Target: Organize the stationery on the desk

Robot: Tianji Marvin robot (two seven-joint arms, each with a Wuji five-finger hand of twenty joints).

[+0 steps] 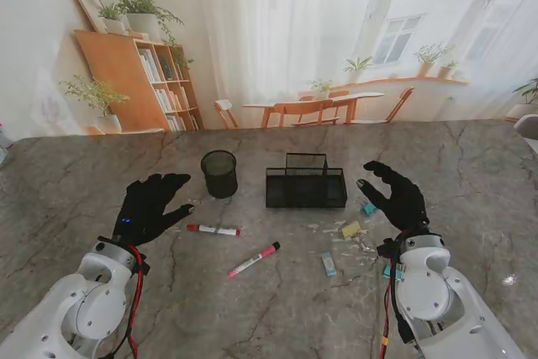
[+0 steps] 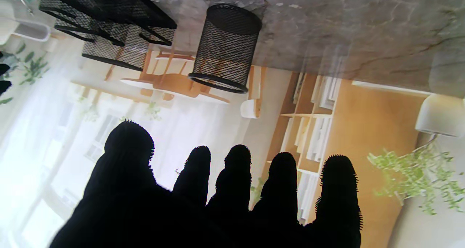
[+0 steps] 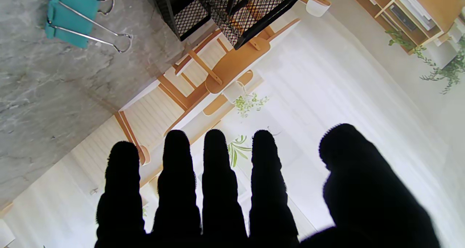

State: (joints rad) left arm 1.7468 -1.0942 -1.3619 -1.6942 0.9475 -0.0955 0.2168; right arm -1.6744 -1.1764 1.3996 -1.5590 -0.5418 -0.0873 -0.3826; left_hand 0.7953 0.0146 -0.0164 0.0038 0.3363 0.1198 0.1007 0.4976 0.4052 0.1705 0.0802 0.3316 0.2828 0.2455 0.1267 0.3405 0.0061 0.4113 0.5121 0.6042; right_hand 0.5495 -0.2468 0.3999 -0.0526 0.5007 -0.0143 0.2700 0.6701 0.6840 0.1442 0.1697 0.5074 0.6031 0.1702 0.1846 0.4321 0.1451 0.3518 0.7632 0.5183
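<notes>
A printed backdrop of a sunlit room w/ bookshelf, plants and wooden chairs stood behind a grey marble-look desk [image 1: 76, 174]. Near the desk's middle sat a round black mesh pen cup [image 1: 219, 174], upright, and just to its right a black mesh desk organizer [image 1: 306, 186] w/ a taller back compartment. The two were close but apart.

Nearer to me than the cup lay a red-capped white marker [image 1: 213, 229], roughly crosswise, and nearer still a second marker w/ pink-red ends [image 1: 253, 260], lying at a slant. Right of them, scattered bits: a yellow eraser-like block [image 1: 350, 229], a small light-blue piece [image 1: 329, 264], and some pale scraps too small to make out. A teal binder clip [image 1: 368, 208] lay by the organizer's right front corner; the right wrist view showed it flat on the desk, silver handles folded out.

Left robot hand [image 1: 150, 208] – black-gloved, fingers spread, holding nothing – was left of the first marker, fingertips well above the desk, not touching the marker. From its wrist view all five fingers [image 2: 238, 171] were extended, the pen cup and organizer beyond them.

Right robot hand [image 1: 395, 195] was partly open and empty, thumb toward the organizer, just right of the binder clip – apparently raised over the desk, not touching the clip. Another teal bit [image 1: 387, 271] showed by its wrist.
</notes>
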